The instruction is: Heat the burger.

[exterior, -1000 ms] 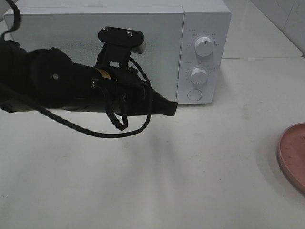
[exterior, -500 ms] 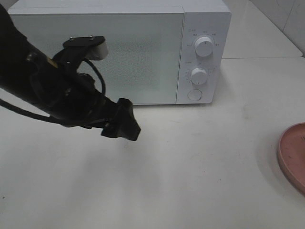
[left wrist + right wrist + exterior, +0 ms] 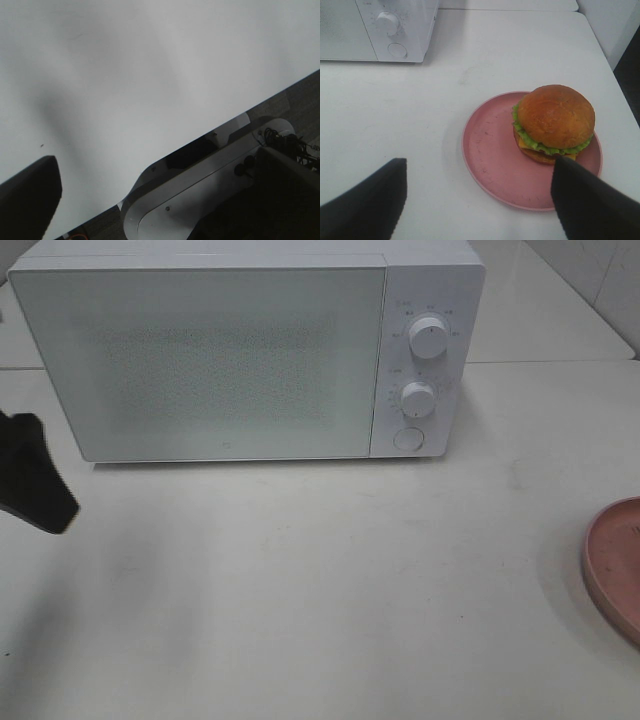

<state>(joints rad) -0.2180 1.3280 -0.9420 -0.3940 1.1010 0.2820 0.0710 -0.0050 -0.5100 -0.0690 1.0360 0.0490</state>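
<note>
The burger [image 3: 554, 122], with a golden-brown bun, lettuce and cheese, sits on the right part of a pink plate [image 3: 487, 160] in the right wrist view. My right gripper [image 3: 480, 202] is open and empty. Its dark fingers [image 3: 365, 205] stand wide apart on the near side of the plate, clear of the burger. In the exterior view only the plate's edge [image 3: 612, 565] shows at the right border; the burger is out of that view. My left gripper [image 3: 32, 485] is at the far left edge, open and empty over bare table [image 3: 150, 75].
A white microwave [image 3: 240, 350] stands at the back with its door shut, two knobs [image 3: 428, 337] and a round button [image 3: 407, 439] on its right panel. It also shows in the right wrist view [image 3: 380, 25]. The table's near edge and the robot base [image 3: 200, 190] show beneath the left wrist.
The left arm has pulled back from in front of the microwave door, down and to the left, to the view's left edge. The microwave door stays shut and the plate has not moved.
</note>
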